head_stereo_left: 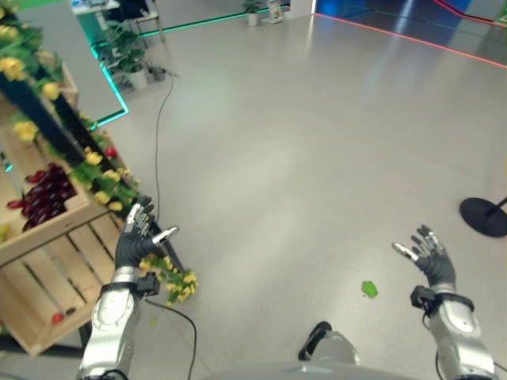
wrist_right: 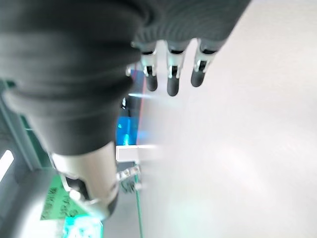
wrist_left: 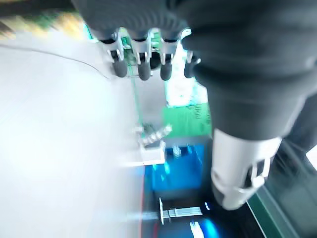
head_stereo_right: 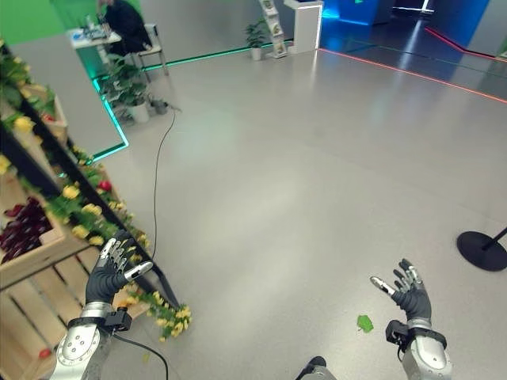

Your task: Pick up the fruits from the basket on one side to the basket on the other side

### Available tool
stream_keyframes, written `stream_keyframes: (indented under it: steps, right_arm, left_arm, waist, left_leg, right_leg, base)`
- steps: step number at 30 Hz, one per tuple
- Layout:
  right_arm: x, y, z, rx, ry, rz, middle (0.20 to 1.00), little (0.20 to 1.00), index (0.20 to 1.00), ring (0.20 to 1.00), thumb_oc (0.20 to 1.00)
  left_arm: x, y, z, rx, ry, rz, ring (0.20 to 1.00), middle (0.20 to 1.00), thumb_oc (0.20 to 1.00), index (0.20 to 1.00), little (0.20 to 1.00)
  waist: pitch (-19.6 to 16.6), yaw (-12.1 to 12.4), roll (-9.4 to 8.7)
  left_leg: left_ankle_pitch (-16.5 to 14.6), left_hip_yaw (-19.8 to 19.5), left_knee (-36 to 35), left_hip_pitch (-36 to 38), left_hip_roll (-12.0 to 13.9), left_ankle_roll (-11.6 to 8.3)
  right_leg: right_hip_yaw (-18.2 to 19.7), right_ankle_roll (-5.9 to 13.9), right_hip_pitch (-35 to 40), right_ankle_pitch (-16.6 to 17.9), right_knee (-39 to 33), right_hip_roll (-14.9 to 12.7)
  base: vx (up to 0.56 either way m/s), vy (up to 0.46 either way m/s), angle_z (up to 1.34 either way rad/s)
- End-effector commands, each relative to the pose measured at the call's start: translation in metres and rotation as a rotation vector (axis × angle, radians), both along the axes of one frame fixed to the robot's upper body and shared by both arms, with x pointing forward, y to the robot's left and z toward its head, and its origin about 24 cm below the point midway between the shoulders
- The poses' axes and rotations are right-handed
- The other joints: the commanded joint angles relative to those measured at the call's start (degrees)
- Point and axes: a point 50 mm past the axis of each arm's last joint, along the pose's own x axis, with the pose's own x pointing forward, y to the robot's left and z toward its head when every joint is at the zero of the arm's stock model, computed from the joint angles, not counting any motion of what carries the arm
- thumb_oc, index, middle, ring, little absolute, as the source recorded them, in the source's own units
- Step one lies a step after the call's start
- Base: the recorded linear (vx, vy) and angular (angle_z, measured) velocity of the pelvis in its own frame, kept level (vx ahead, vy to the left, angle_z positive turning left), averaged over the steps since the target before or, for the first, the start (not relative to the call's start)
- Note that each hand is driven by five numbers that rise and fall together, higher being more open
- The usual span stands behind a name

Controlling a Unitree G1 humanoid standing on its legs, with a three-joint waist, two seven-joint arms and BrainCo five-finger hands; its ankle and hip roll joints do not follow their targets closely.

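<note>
The wooden crate (head_stereo_left: 47,226) of dark fruit (head_stereo_left: 43,194) is cut off at the edge.

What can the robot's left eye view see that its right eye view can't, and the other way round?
The left eye view takes in more of the slatted wooden crate under the fruit. The right eye view reaches farther up the room, to a person seated at a desk and a white stand. Both share the dark purple fruits, the yellow flowers, a green leaf on the floor, a black round base, and the left hand and right hand, each open and holding nothing.
</note>
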Motion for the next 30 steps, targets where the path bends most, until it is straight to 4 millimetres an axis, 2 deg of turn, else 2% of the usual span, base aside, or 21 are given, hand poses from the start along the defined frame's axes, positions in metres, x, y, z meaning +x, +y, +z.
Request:
stream_keyframes:
  steps: [1, 5, 7, 8, 9, 10, 11, 12, 13, 15, 16, 17, 18, 19, 20, 21, 22, 25, 27, 28, 30]
  right_arm:
    - [-0.002, -0.020, 0.024, -0.084, -0.110, -0.084, 1.000, 1.000, 1.000, 1.000, 1.000]
    - [0.000, -0.023, 0.028, -0.108, -0.111, -0.091, 1.000, 1.000, 1.000, 1.000, 1.000]
    - [0.007, -0.017, 0.031, -0.093, -0.148, -0.075, 1.000, 1.000, 1.000, 1.000, 1.000]
    - [0.007, -0.017, 0.031, -0.093, -0.149, -0.075, 1.000, 1.000, 1.000, 1.000, 1.000]
    - [0.009, -0.016, 0.033, -0.097, -0.158, -0.065, 1.000, 1.000, 1.000, 1.000, 1.000]
    - [0.013, -0.012, 0.036, -0.081, -0.182, -0.046, 1.000, 1.000, 1.000, 1.000, 1.000]
    - [0.013, -0.011, 0.036, -0.080, -0.183, -0.046, 1.000, 1.000, 1.000, 1.000, 1.000]
    - [0.017, -0.008, 0.038, -0.093, -0.181, -0.025, 1.000, 1.000, 1.000, 1.000, 1.000]
    - [0.019, -0.004, 0.038, -0.095, -0.178, -0.004, 1.000, 1.000, 1.000, 1.000, 1.000]
    - [0.017, -0.005, 0.037, -0.095, -0.173, -0.005, 1.000, 1.000, 1.000, 1.000, 1.000]
    - [0.016, -0.007, 0.038, -0.102, -0.170, -0.003, 1.000, 1.000, 1.000, 1.000, 1.000]
    - [0.018, -0.002, 0.039, -0.105, -0.178, 0.018, 1.000, 1.000, 1.000, 1.000, 1.000]
    - [0.018, -0.002, 0.039, -0.105, -0.178, 0.018, 1.000, 1.000, 1.000, 1.000, 1.000]
    - [0.025, 0.005, 0.033, -0.119, -0.141, 0.075, 1.000, 1.000, 1.000, 1.000, 1.000]
    - [0.025, 0.005, 0.033, -0.120, -0.142, 0.076, 1.000, 1.000, 1.000, 1.000, 1.000]
    - [0.034, 0.011, 0.033, -0.126, -0.132, 0.111, 1.000, 1.000, 1.000, 1.000, 1.000]
    - [0.035, 0.012, 0.033, -0.126, -0.132, 0.112, 1.000, 1.000, 1.000, 1.000, 1.000]
    - [0.049, 0.025, 0.038, -0.131, -0.155, 0.183, 1.000, 1.000, 1.000, 1.000, 1.000]
    - [0.057, 0.039, 0.037, -0.111, -0.163, 0.237, 1.000, 1.000, 1.000, 1.000, 1.000]
    - [0.056, 0.042, 0.034, -0.101, -0.158, 0.244, 1.000, 1.000, 1.000, 1.000, 1.000]
    - [0.057, 0.052, 0.032, -0.075, -0.168, 0.265, 1.000, 1.000, 1.000, 1.000, 1.000]
  left_arm:
    - [0.013, -0.016, 0.045, 0.021, -0.225, -0.088, 1.000, 1.000, 1.000, 1.000, 1.000]
    - [0.019, -0.023, 0.050, 0.000, -0.254, -0.118, 1.000, 1.000, 1.000, 1.000, 1.000]
    - [0.021, -0.024, 0.050, -0.027, -0.261, -0.118, 1.000, 1.000, 1.000, 1.000, 1.000]
    - [0.022, -0.024, 0.051, -0.027, -0.263, -0.119, 1.000, 1.000, 1.000, 1.000, 1.000]
    - [0.022, -0.025, 0.051, -0.033, -0.266, -0.122, 1.000, 1.000, 1.000, 1.000, 1.000]
    - [0.024, -0.025, 0.053, -0.044, -0.274, -0.120, 1.000, 1.000, 1.000, 1.000, 1.000]
    - [0.024, -0.025, 0.053, -0.043, -0.275, -0.120, 1.000, 1.000, 1.000, 1.000, 1.000]
    - [0.024, -0.025, 0.052, -0.037, -0.269, -0.110, 1.000, 1.000, 1.000, 1.000, 1.000]
    - [0.020, -0.027, 0.046, -0.059, -0.251, -0.095, 1.000, 1.000, 1.000, 1.000, 1.000]
    - [0.020, -0.029, 0.043, -0.077, -0.246, -0.093, 1.000, 1.000, 1.000, 1.000, 1.000]
    - [0.022, -0.030, 0.042, -0.088, -0.242, -0.097, 1.000, 1.000, 1.000, 1.000, 1.000]
    - [0.026, -0.034, 0.044, -0.072, -0.248, -0.115, 1.000, 1.000, 1.000, 1.000, 1.000]
    - [0.026, -0.034, 0.044, -0.072, -0.248, -0.115, 1.000, 1.000, 1.000, 1.000, 1.000]
    - [0.025, -0.035, 0.043, -0.051, -0.245, -0.118, 1.000, 1.000, 1.000, 1.000, 1.000]
    - [0.025, -0.035, 0.044, -0.051, -0.246, -0.117, 1.000, 1.000, 1.000, 1.000, 1.000]
    - [0.022, -0.035, 0.041, -0.066, -0.241, -0.110, 1.000, 1.000, 1.000, 1.000, 1.000]
    - [0.022, -0.035, 0.041, -0.066, -0.242, -0.109, 1.000, 1.000, 1.000, 1.000, 1.000]
    - [0.021, -0.028, 0.048, -0.042, -0.267, -0.096, 1.000, 1.000, 1.000, 1.000, 1.000]
    - [0.018, -0.025, 0.048, -0.027, -0.265, -0.093, 1.000, 1.000, 1.000, 1.000, 1.000]
    - [0.018, -0.025, 0.048, -0.018, -0.261, -0.097, 1.000, 1.000, 1.000, 1.000, 1.000]
    - [0.020, -0.024, 0.053, 0.041, -0.264, -0.116, 1.000, 1.000, 1.000, 1.000, 1.000]
  waist:
    - [-1.73, -2.34, -2.73]
    - [-1.84, -3.72, -1.92]
    - [-1.10, -3.72, -1.11]
    - [-1.09, -3.58, -0.85]
    - [-0.66, -3.56, -0.90]
    - [0.36, -2.82, -1.37]
    - [0.43, -2.85, -1.37]
    - [0.89, -2.04, -2.27]
    - [1.41, -0.45, -2.87]
    - [1.87, -0.06, -3.09]
    - [2.15, -0.34, -2.82]
    - [1.90, 0.89, -1.52]
    - [1.87, 0.94, -1.57]
    - [1.51, 4.75, 0.07]
    - [1.47, 4.81, 0.09]
    - [1.14, 6.32, 1.00]
    - [1.09, 6.47, 1.03]
    - [0.54, 8.19, 1.34]
    - [-0.04, 8.86, 0.69]
    - [-0.08, 8.74, 0.26]
    - [0.11, 7.70, -1.96]
  left_leg:
    - [-3.33, 0.38, 3.84, -0.96, -4.30, 6.38]
    - [-3.07, 1.87, 5.92, -0.54, -1.93, 4.99]
    - [5.62, 0.53, 17.24, -3.13, 3.31, 0.48]
    - [5.81, 0.48, 17.79, -3.49, 4.08, -0.05]
    - [10.20, -1.46, 21.38, -4.84, 5.13, -1.04]
    - [14.85, -7.22, 27.32, -8.11, 5.98, -2.94]
    - [14.90, -7.42, 27.61, -8.32, 6.17, -3.14]
    - [13.52, -11.71, 30.26, -10.26, 2.21, -1.78]
    - [8.43, -16.67, 26.53, -13.91, -4.36, -0.36]
    - [7.81, -16.97, 23.74, -15.61, -4.11, 0.35]
    - [8.08, -16.88, 20.83, -15.99, -1.95, 0.75]
    - [9.66, -19.68, 9.85, -16.48, -2.50, 1.23]
    - [9.78, -19.61, 9.66, -16.40, -2.56, 1.24]
    - [11.68, -33.88, 1.86, -16.90, -8.14, 0.55]
    - [12.11, -33.80, 1.34, -16.78, -8.10, 0.54]
    - [14.68, -42.20, -2.12, -18.44, -8.18, -0.36]
    - [14.73, -42.00, -2.41, -18.29, -8.05, -0.39]
    - [14.59, -43.87, -4.15, -18.77, -8.21, -0.11]
    - [12.65, -43.47, -3.22, -18.12, -8.80, 1.37]
    - [12.34, -41.96, -3.51, -17.68, -8.89, 1.85]
    - [10.03, -37.44, -2.85, -16.89, -10.12, 3.96]
  right_leg:
    - [5.06, 13.43, 6.23, 9.72, -4.71, -6.46]
    - [6.57, 11.53, 6.25, 6.00, -4.67, -4.82]
    - [9.45, 7.90, 8.24, -0.21, -6.11, 0.16]
    - [9.28, 7.35, 8.25, -0.42, -6.41, 0.89]
    - [11.01, 6.24, 9.14, -1.81, -6.90, 2.30]
    - [14.18, 3.80, 10.79, -4.05, -8.64, 5.04]
    - [14.11, 3.62, 10.81, -4.17, -8.68, 5.21]
    - [15.88, 2.53, 11.14, -3.61, -9.98, 4.90]
    - [20.44, 3.45, 12.25, -2.70, -12.18, 5.70]
    - [21.70, 4.14, 12.87, -2.45, -12.55, 6.20]
    - [22.83, 4.76, 13.26, -2.96, -12.42, 6.86]
    - [25.29, 6.26, 13.15, -2.93, -13.04, 7.67]
    - [25.35, 6.27, 13.12, -2.90, -13.08, 7.62]
    - [31.38, 6.86, 13.95, -3.21, -14.29, 11.13]
    - [31.46, 6.84, 13.86, -2.94, -14.46, 11.16]
    - [36.40, 7.62, 14.39, -2.95, -15.92, 12.78]
    - [36.61, 7.59, 14.35, -2.91, -16.02, 12.86]
    - [41.11, 8.29, 13.95, -0.91, -19.86, 14.78]
    - [42.90, 9.00, 13.28, 0.68, -22.07, 15.52]
    - [43.21, 9.06, 13.41, 1.44, -22.97, 15.57]
    - [44.17, 10.77, 11.81, 4.51, -24.93, 15.31]
  base:
    - [0.05, -0.137, -0.28]
    - [0.07, -0.219, -0.29]
    - [0.10, -0.350, -0.56]
    - [0.08, -0.231, -0.65]
    - [0.12, -0.274, -1.33]
    - [0.11, -0.251, -1.37]
    - [0.09, -0.200, -1.57]
    - [0.15, -0.043, -1.34]
    - [0.21, -0.055, -1.48]
    - [0.15, -0.020, -1.38]
    - [0.21, 0.122, -1.17]
    - [0.21, 0.117, -0.81]
    - [0.44, 0.164, -0.74]
    - [0.28, 0.053, -1.18]
    - [0.46, 0.097, -2.05]
    - [0.18, 0.042, -2.17]
    - [0.24, 0.060, -2.18]
    - [0.11, 0.080, -1.81]
    - [0.10, 0.128, -1.82]
    - [0.16, 0.309, -1.69]
    - [0.05, 0.334, -1.23]
